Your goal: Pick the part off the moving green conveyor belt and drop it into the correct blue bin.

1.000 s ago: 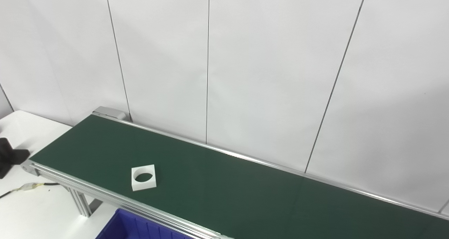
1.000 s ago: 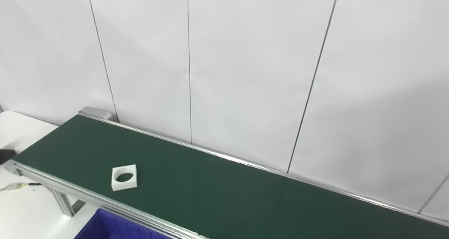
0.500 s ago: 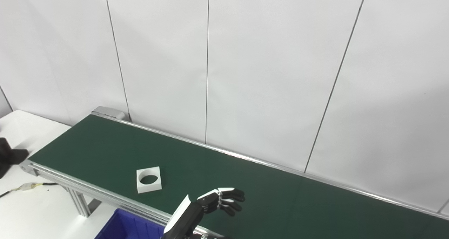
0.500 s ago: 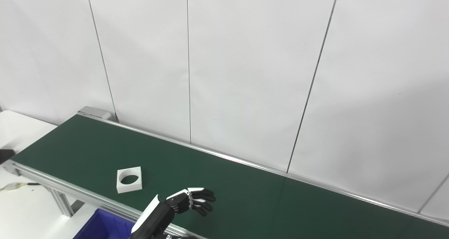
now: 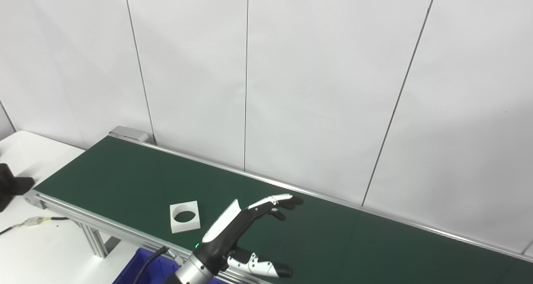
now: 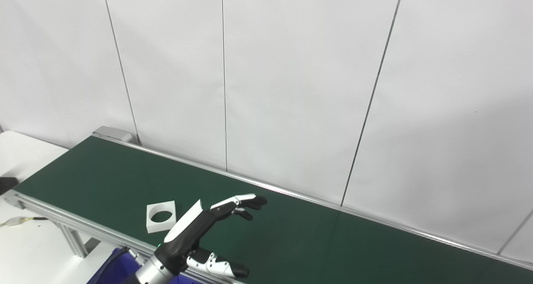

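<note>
While the white square part [image 5: 184,216] with its round centre hole lies flat on the green conveyor belt [image 5: 333,242], close to the near rail, the step in hand is judged to be the reach and intercept. The part is untouched and sits just left of the raised left hand [image 5: 245,230].

The left hand hovers above the belt with fingers extended and thumb [image 5: 260,268] spread wide; it is released and grasps nothing. The right hand is not in view.

Recommended procedure:

1. Because the task states that the belt is moving, lower the hand onto the line of travel, not onto the spot where the part lies now.
2. Keep fingers and thumb apart until they straddle two opposite outer walls of the part.
3. Close only when both sides are bracketed. The part looks low and thin-walled, so a shallow pinch may slip; a finger set into the centre hole is an alternative hold.
4. Lift clear of the near rail [image 5: 104,223] before swinging toward the blue bin [image 5: 131,273], whose corner shows at the bottom edge below the rail.

A black object [image 5: 10,186] and a cable [image 5: 33,222] lie on the white table [image 5: 41,250] at far left, well apart from the work.
</note>
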